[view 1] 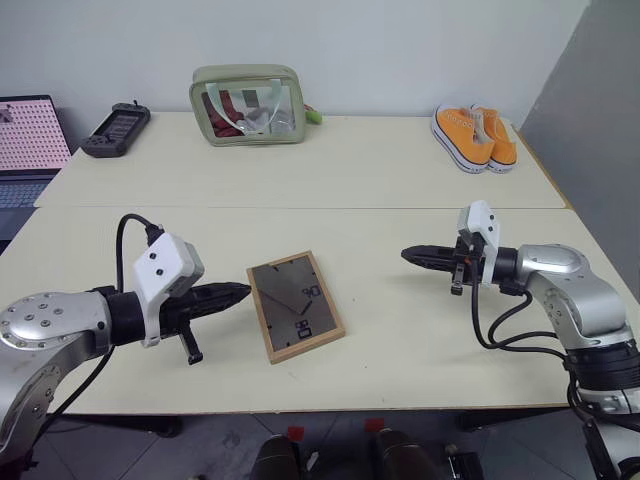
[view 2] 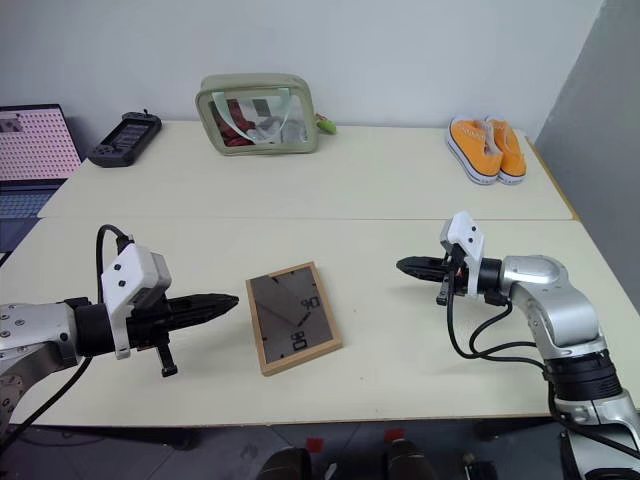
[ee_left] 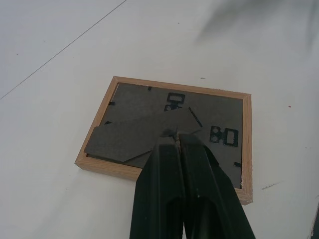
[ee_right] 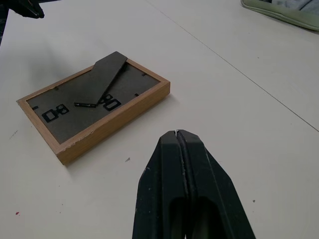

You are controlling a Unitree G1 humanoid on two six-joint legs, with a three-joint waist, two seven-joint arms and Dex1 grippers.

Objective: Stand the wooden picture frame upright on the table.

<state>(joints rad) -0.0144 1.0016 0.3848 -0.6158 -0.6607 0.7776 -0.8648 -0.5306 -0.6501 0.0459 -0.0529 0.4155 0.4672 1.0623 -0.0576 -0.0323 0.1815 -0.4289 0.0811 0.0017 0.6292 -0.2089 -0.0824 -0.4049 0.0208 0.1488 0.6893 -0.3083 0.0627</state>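
The wooden picture frame (view 1: 296,306) lies flat, back side up, on the near half of the table (view 1: 300,180). Its dark back panel shows, with the stand folded out a little (ee_right: 107,69). My left gripper (view 1: 243,292) hovers just left of the frame, shut and empty, tips pointing at its left edge; the left wrist view shows the shut tips (ee_left: 175,133) over the frame (ee_left: 209,104). My right gripper (view 1: 408,255) is shut and empty, well to the right of the frame and above the table; in the right wrist view the frame (ee_right: 94,107) lies ahead of it.
At the table's far side stand a green clear-windowed pouch (view 1: 248,106), a dark handheld game device (view 1: 116,129) and a pair of orange shoes (view 1: 474,137). A laptop (view 1: 28,140) sits off the left edge. A seam (view 1: 400,208) crosses the tabletop.
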